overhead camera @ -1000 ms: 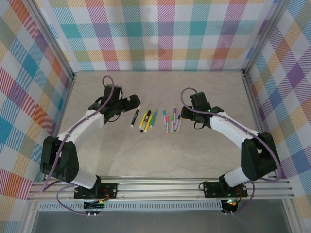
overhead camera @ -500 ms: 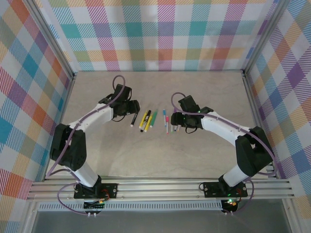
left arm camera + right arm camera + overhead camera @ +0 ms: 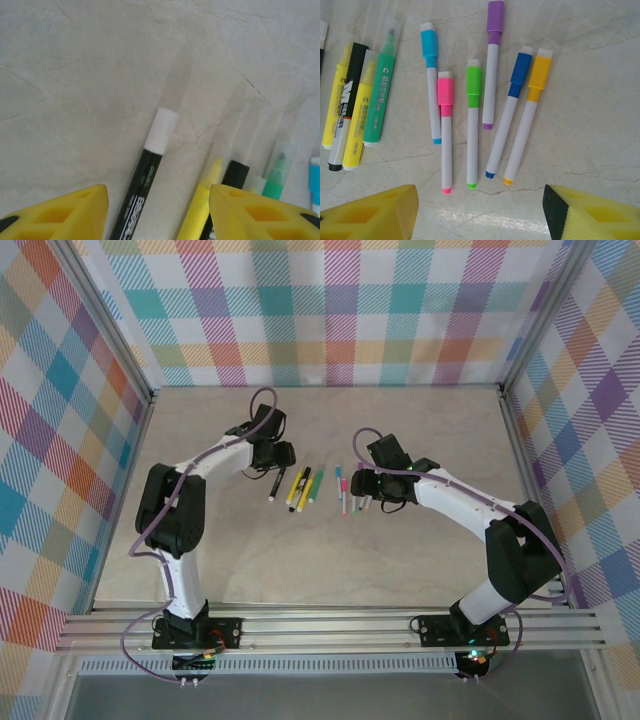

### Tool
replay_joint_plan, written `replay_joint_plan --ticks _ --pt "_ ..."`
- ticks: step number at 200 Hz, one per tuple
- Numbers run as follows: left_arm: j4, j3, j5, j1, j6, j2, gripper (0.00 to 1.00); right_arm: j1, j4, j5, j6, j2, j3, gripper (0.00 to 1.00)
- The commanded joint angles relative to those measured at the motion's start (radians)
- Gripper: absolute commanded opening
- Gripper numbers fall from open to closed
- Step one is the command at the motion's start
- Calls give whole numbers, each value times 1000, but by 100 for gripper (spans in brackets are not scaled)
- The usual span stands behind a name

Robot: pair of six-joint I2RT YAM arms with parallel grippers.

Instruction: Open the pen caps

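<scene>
My left gripper is low over the table, its yellow fingers open on either side of a black pen. That pen has a white end, and a gap shows on both sides of it. From above, the left gripper sits at the top end of this pen. My right gripper hangs open over bare table just below several slim white pens. Their caps are light blue, pink, green, purple, dark blue and yellow, all still on.
Thicker pens lie between the two groups: two yellow, one black and one green. My left gripper's right finger overlaps the nearest yellow one. Checked walls and metal rails enclose the marble-look table.
The left arm has stretched out and brought its gripper down over the black pen, and its jaws have narrowed. The right gripper slid left to the slim pens and then stayed put.
</scene>
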Motion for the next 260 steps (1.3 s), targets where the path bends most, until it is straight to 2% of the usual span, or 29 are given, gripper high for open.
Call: replay_joint_plan --ticks 1,74,116,148,195,244,260 --pt "-50 62 -7 -1 35 53 54 4 -22 -6 6 -17 31 68" --pt "-111 168 -55 -1 109 172 54 4 -22 -2 28 -14 24 68" --pt "-117 203 -35 -1 109 222 47 4 -16 -1 35 -11 27 69" --pt "-120 207 -39 -1 97 246 46 4 -19 -1 31 -10 35 69" --pt "-117 205 -34 -1 91 270 33 4 -7 -13 33 -5 38 69" --pt "-123 209 -49 -1 86 286 26 4 18 -58 29 3 43 69" --pt "-134 219 -56 2 81 296 11 7 34 -92 29 10 46 69"
